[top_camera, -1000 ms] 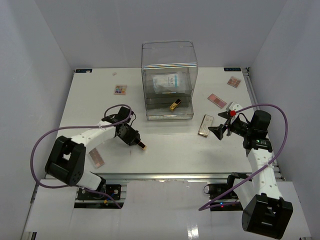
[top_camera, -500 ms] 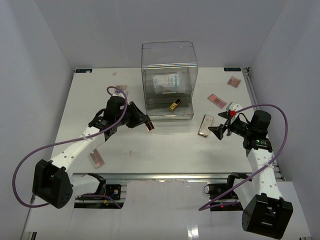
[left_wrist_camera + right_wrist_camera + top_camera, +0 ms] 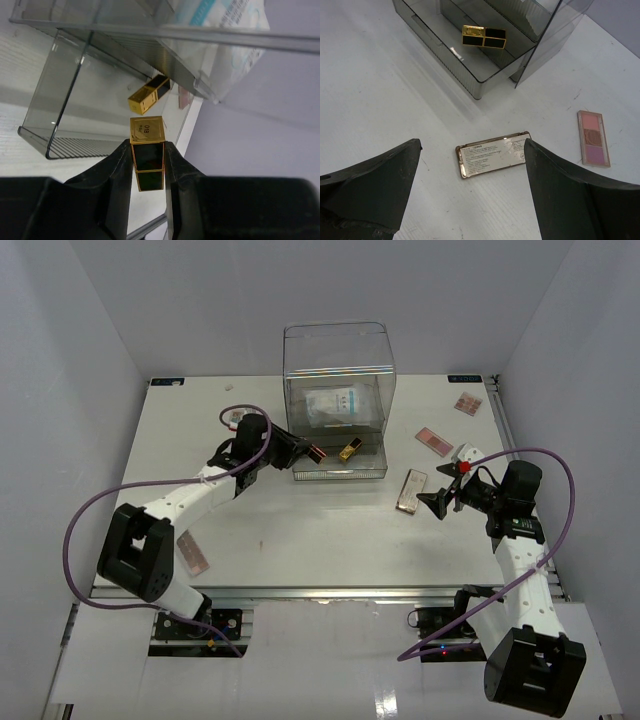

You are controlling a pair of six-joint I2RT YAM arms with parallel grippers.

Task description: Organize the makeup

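Note:
My left gripper (image 3: 312, 452) is shut on a black-and-gold lipstick tube (image 3: 147, 150) and holds it at the left front edge of the open bottom drawer (image 3: 50, 125) of the clear acrylic box (image 3: 338, 360). A second lipstick tube (image 3: 349, 450) lies in that drawer; it also shows in the left wrist view (image 3: 148, 95). A pale-blue sachet (image 3: 335, 405) sits higher in the box. My right gripper (image 3: 440, 502) is open and empty, hovering above the gold compact (image 3: 492, 154), which lies label side up on the table.
A pink palette (image 3: 434, 440) lies right of the box and another palette (image 3: 468, 403) at the far right. A multicolour palette (image 3: 238, 418) is at the back left, partly behind my left arm. A pink palette (image 3: 192, 554) lies at the front left.
My left gripper has carried the lipstick tube from the front-left of the table up and right to the open drawer. My right arm has not moved.

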